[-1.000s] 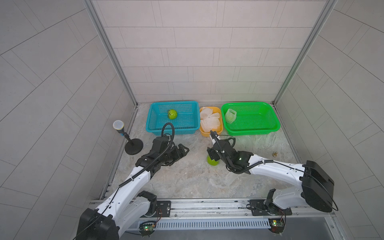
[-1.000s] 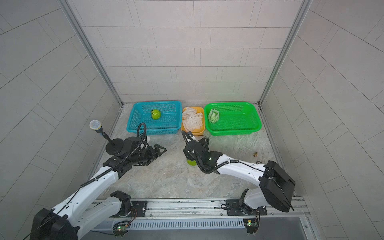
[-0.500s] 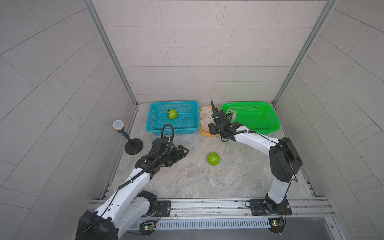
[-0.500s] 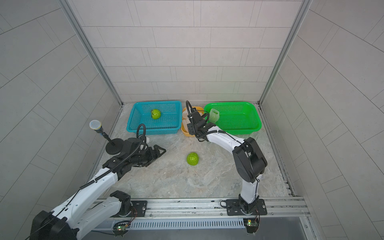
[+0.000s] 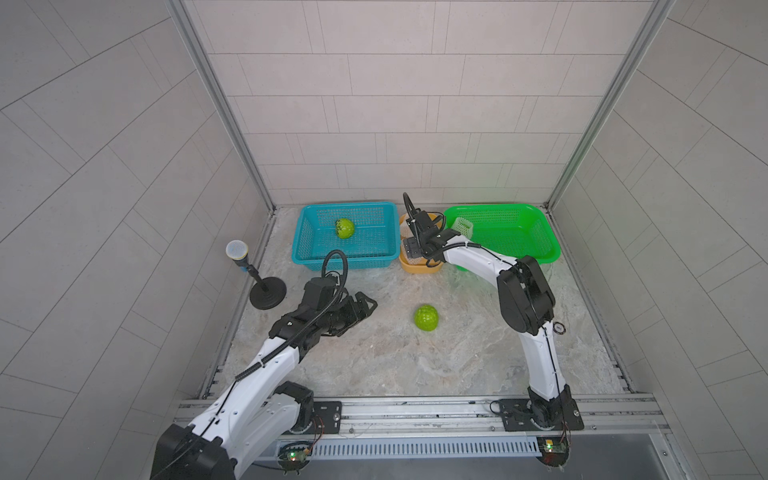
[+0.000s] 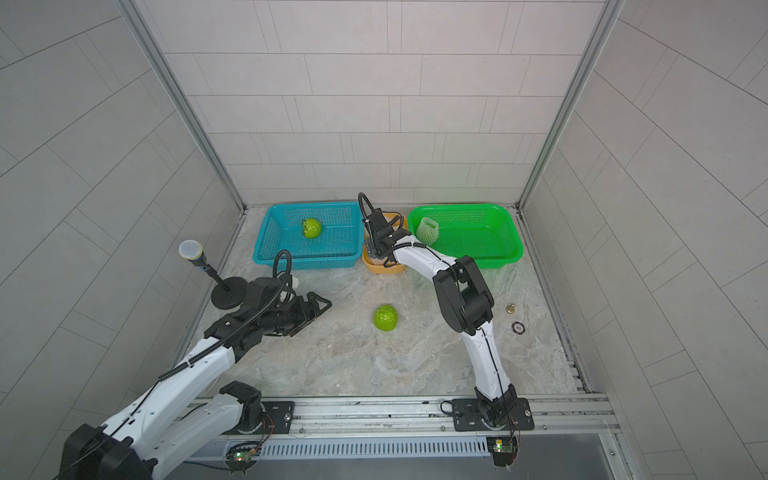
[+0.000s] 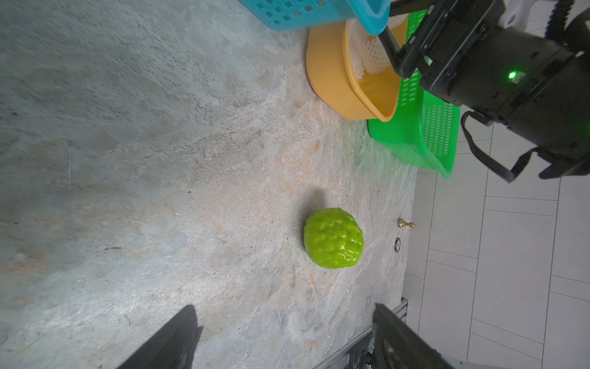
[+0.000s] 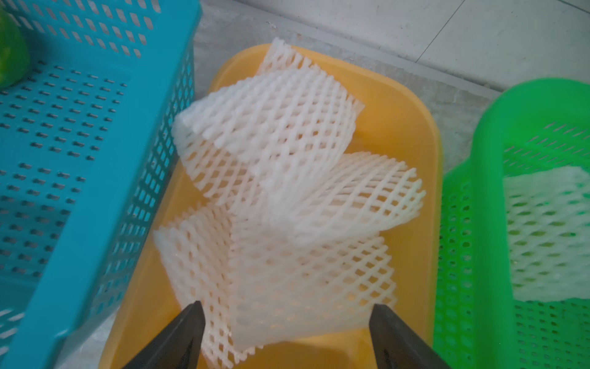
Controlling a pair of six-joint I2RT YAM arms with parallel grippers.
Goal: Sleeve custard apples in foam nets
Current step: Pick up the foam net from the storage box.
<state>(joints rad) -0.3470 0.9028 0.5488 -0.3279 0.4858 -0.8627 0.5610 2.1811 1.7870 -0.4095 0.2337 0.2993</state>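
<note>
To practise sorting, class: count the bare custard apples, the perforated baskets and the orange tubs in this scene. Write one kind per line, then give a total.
Bare custard apples: 2
Perforated baskets: 2
Orange tubs: 1
Total: 5

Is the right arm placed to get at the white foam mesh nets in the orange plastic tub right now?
Probably yes. The right gripper stands open just over the white foam mesh nets, which lie uncovered in the orange plastic tub, with nothing between.
</note>
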